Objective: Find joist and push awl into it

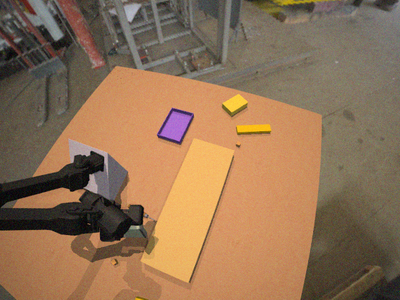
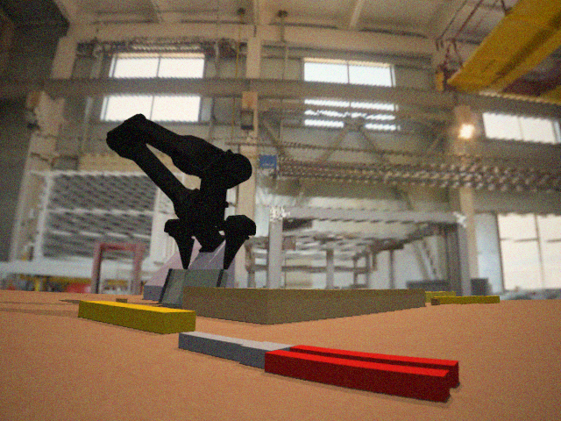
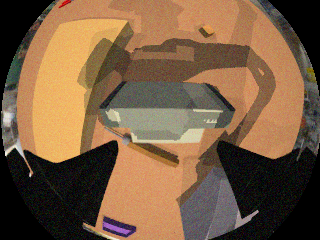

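Note:
The stud finder (image 1: 135, 231) (image 2: 195, 282) (image 3: 160, 117), a grey-green block with sloped sides, stands on the table beside the panel's near left end. My gripper (image 2: 206, 267) (image 3: 170, 147) is open and empty. In the exterior view its fingertips are spread just above the stud finder's top, near its two ends. The pale floor panel (image 1: 194, 200) (image 2: 294, 304) (image 3: 60, 90) lies flat; no hole shows in it. The awl (image 1: 147, 215) (image 3: 155, 154) lies beside the stud finder, its metal tip toward the panel; the arm hides most of its handle in the top view. The purple tray (image 1: 175, 125) (image 3: 118, 228) is empty.
A grey wedge-shaped block (image 1: 114, 175) (image 3: 205, 210) stands close to the arm. A yellow block (image 1: 235, 104) and a yellow bar (image 1: 253, 129) lie beyond the panel. Another yellow bar (image 2: 136, 315) and a red-handled tool (image 2: 358, 369) lie near the exterior camera. A small orange cube (image 1: 114, 262) (image 3: 206, 31) lies near the stud finder.

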### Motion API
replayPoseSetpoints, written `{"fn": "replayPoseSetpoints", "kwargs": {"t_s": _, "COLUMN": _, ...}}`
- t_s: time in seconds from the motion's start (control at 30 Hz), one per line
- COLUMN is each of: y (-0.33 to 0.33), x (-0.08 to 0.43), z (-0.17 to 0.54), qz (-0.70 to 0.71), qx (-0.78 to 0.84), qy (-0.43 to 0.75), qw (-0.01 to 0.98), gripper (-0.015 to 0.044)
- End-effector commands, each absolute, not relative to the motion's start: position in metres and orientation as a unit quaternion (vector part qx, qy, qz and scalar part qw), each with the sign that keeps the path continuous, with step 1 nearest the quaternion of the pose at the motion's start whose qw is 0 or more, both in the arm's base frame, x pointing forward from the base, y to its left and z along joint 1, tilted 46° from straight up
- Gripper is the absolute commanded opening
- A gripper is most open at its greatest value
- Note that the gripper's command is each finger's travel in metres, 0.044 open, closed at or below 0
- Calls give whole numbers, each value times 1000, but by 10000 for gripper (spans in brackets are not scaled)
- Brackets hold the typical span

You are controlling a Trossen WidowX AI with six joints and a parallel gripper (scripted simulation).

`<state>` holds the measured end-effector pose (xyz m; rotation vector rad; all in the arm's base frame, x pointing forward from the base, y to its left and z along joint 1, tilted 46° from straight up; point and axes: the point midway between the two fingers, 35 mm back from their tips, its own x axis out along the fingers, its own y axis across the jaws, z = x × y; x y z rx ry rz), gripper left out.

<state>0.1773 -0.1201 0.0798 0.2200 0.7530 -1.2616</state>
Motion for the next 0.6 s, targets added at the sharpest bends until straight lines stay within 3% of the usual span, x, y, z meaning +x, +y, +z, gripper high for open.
{"fn": "replayPoseSetpoints", "kwargs": {"t_s": 0.0, "y": -121, "x": 177, "z": 79, "qz": -574, "qx": 96, "qy": 343, "qw": 737, "gripper": 440}}
{"fn": "replayPoseSetpoints", "kwargs": {"t_s": 0.57, "y": -139, "x": 181, "z": 59, "qz": -574, "qx": 98, "qy": 344, "qw": 737, "gripper": 440}}
